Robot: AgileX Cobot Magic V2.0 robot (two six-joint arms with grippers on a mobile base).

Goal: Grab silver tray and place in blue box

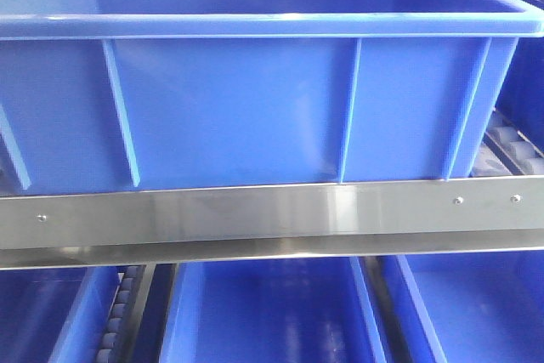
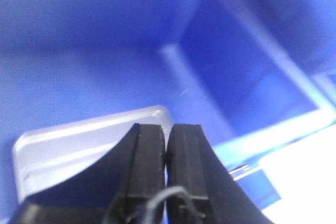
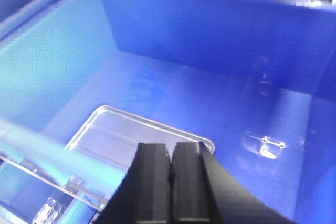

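While both hands sit pressed together w/ nothing held, left hand (image 2: 167,153), right hand (image 3: 170,169), silver tray (image 3: 131,135) flat on blue box (image 3: 210,30) floor

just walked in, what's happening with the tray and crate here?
The large rectangular silver metal tray already lies flat on the floor of the big bright-blue plastic crate, which sits on a steel-railed shelf. Neither arm holds it: the left gripper and right gripper both hover above the tray with jaws closed on nothing. More blue crates sit on the level below. The placement looks done.
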